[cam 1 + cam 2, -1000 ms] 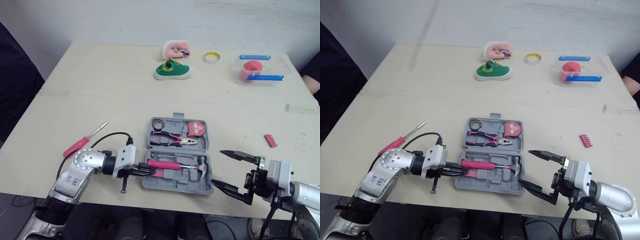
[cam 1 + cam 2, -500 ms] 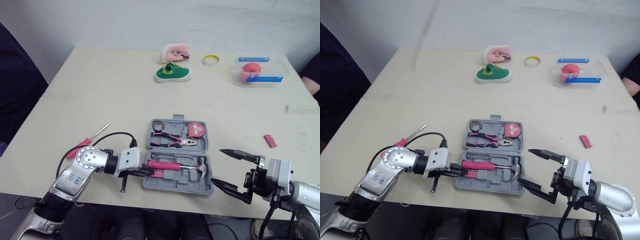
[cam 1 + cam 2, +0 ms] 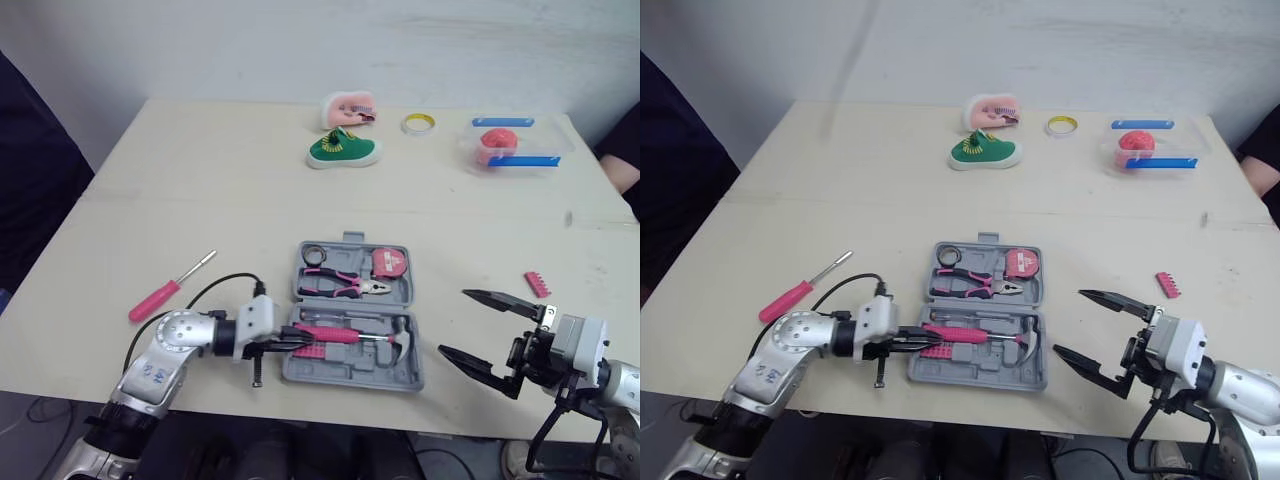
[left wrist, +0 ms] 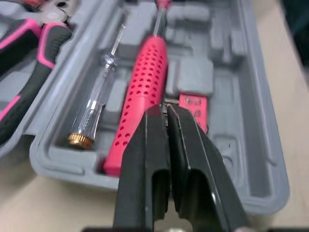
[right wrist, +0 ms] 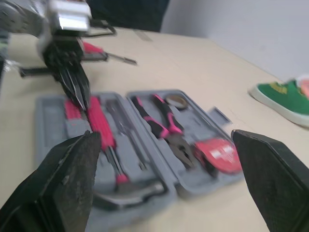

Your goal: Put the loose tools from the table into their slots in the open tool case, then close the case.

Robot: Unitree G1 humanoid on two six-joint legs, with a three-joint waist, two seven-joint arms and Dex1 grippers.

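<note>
The grey tool case [image 3: 404,377] lies open near the table's front edge, holding pliers [image 3: 340,286], a tape measure [image 3: 388,264] and a pink-handled hammer [image 3: 350,334]. My left gripper [image 3: 288,345] reaches into the case's front left corner. In the left wrist view its fingers [image 4: 157,140] are shut, holding nothing, at the end of a pink bit holder [image 4: 194,107] beside the hammer handle [image 4: 142,92]. My right gripper [image 3: 452,321] hangs open just right of the case, holding nothing. A pink screwdriver [image 3: 165,293] lies loose on the left, a pink bit strip [image 3: 537,285] on the right.
At the far side stand a green shoe [image 3: 343,150], a pink object [image 3: 350,105], a tape roll [image 3: 417,123] and a clear box with a red item [image 3: 510,142]. A black cable [image 3: 215,288] loops over my left arm. The table's front edge is close to both grippers.
My right gripper has drifted a little to the right, away from the case, still open. The left gripper stays shut at the case's front left corner; the camera has shifted slightly.
</note>
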